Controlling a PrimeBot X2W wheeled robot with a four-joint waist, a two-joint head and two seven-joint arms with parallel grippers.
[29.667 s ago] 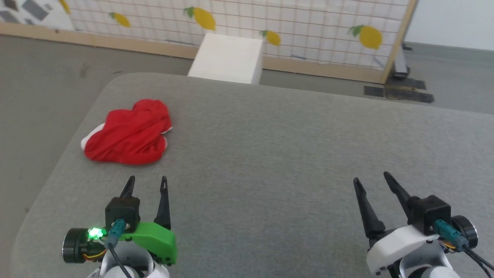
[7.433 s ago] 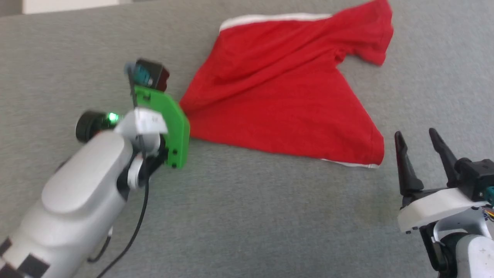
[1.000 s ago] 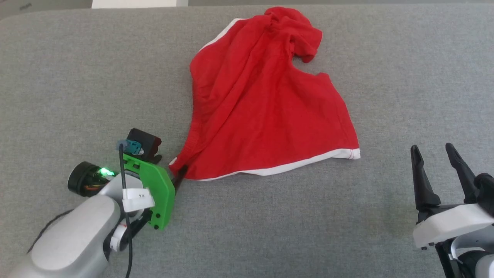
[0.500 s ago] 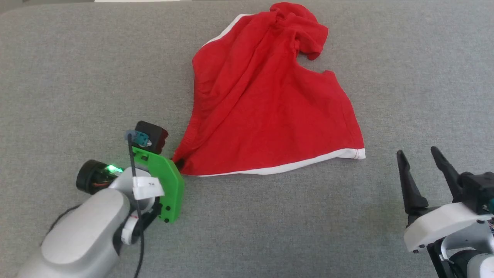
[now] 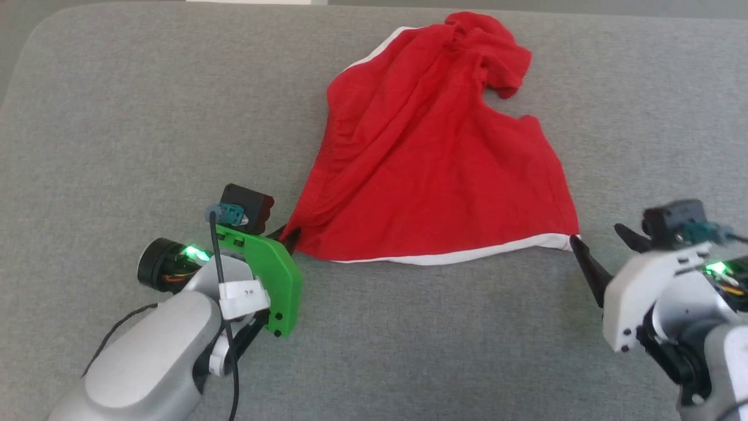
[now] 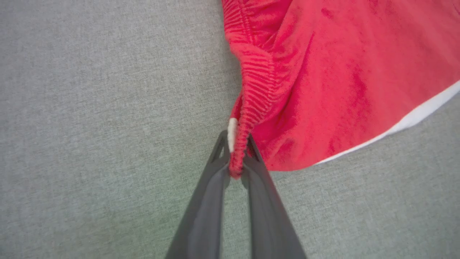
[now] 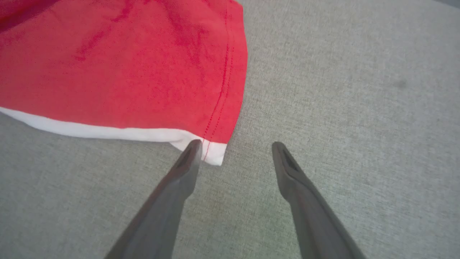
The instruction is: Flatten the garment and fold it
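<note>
Left pincer [image 6: 235, 153], right pincer [image 7: 237, 145], one red garment [image 5: 432, 169]

Right pincer [image 7: 237, 143] wide apart, one tip at white-hemmed corner of garment [image 7: 125, 72]

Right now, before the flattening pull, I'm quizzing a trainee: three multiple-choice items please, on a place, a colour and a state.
1. Where does the left gripper grip the garment? A) bunched far end B) ribbed waistband corner C) nowhere
2. What colour is the trim on the near edge? A) white B) yellow C) black
3. How does the right gripper stand? A) shut on the hem B) shut on nothing C) open at the hem corner
B: fingers pinch ribbed elastic. A: a white band borders the red cloth. C: fingers apart, one tip by the white corner.
</note>
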